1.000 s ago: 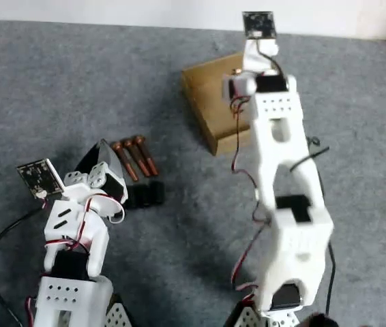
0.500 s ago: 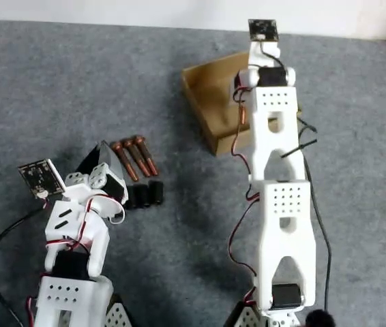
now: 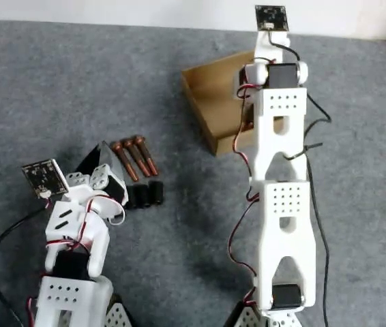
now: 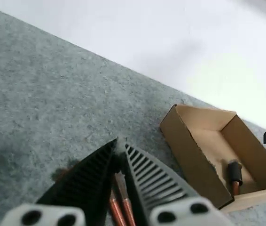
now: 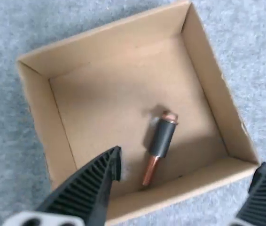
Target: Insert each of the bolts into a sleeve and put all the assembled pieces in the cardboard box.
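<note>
- The right gripper (image 5: 189,160) hangs above the open cardboard box (image 5: 34,108). Its two black ribbed fingers are spread wide, with nothing between them.
- One assembled piece (image 5: 162,137) lies on the floor of the box, near the middle. It is a copper bolt pushed through a black sleeve, and the bare shank sticks out of the sleeve toward one wall. Neither finger touches it.
- In the high view the right arm (image 3: 285,204) stretches straight out from its base across the table. Its wrist is over the box and hides part of the box from above.
- The left gripper (image 4: 119,144) is well above the grey mat (image 3: 56,82). Its fingers are pressed together at the tips and pinch nothing.
- Three loose copper bolts (image 3: 136,156) lie side by side on the mat, just beside the left gripper. Their heads point toward the far side of the table. In the left wrist view, two of their shanks show through the narrow gap behind the closed fingertips.
- The black sleeves (image 3: 145,194) sit in a short row on the mat. They are close to the shank ends of the bolts, on the side nearer the arm bases, right beside the left arm's wrist.
- The box stands on the far part of the mat, turned at an angle, well apart from the loose bolts and sleeves.
</note>
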